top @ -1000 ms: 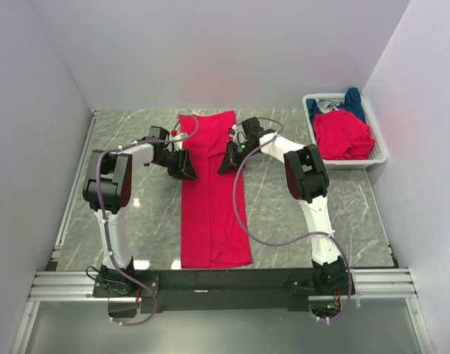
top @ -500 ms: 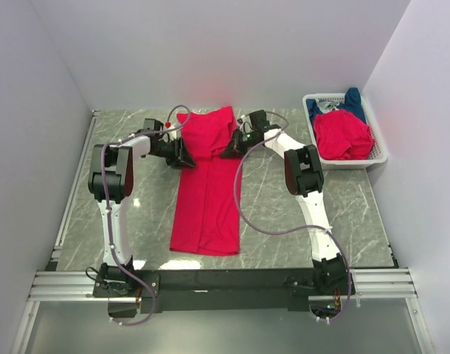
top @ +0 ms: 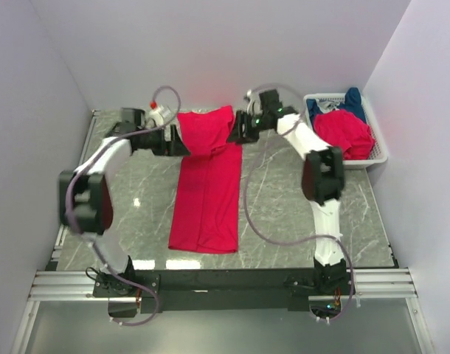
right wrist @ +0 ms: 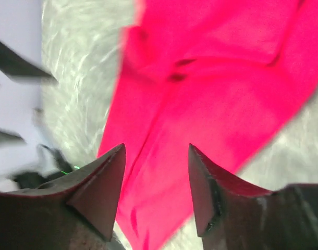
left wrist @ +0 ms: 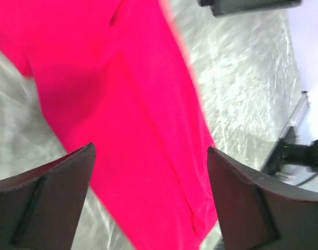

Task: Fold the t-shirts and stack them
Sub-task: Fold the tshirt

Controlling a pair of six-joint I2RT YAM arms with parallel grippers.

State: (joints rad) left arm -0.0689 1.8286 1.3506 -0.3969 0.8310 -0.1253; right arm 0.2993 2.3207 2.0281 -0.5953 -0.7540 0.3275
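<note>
A bright red t-shirt (top: 206,192) lies folded into a long strip on the marble table, running from the back wall toward the front. Its far end is rumpled. My left gripper (top: 179,140) hovers at the shirt's far left edge, open wide, with red cloth (left wrist: 138,130) beneath and nothing between its fingers (left wrist: 150,148). My right gripper (top: 238,133) is at the far right edge, open over the cloth (right wrist: 211,88), gripping nothing (right wrist: 156,147). Another red t-shirt (top: 343,133) and a dark blue one (top: 352,99) lie bunched in the basket.
A white mesh basket (top: 380,151) stands at the back right, against the right wall. White walls close in the table at the back and on both sides. A metal rail (top: 225,280) runs along the near edge by the arm bases.
Both grippers carried the shirt's far end toward the back wall, dragging the strip away from the front edge, then opened and let go. Both arms have drawn slightly outward.
</note>
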